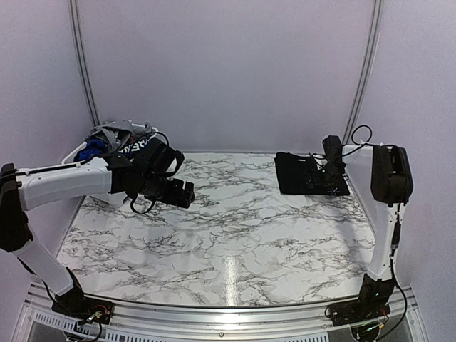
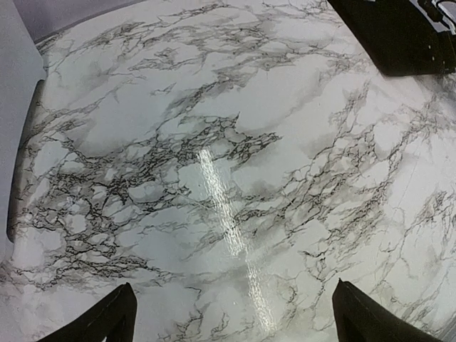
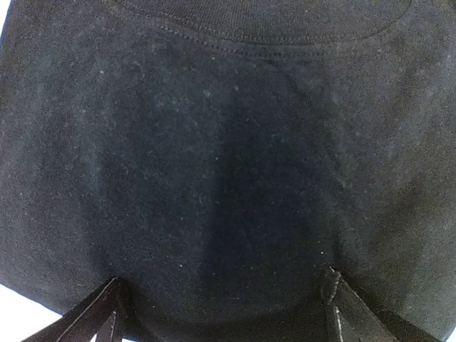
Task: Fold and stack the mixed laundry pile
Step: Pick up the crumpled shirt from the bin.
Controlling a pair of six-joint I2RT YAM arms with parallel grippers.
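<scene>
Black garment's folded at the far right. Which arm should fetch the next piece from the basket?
Left. The left gripper hovers open just beside the basket that holds the laundry pile at the far left. The right gripper is open over the folded black garment on the opposite side.

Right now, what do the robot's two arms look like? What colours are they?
Both arms are long white tubes with chunky black joints. The left arm and the right arm each end in a black gripper, the left gripper and the right gripper. Each gripper has two dark, pointy fingers. Thin black cables loop beside the right arm's joints.
</scene>
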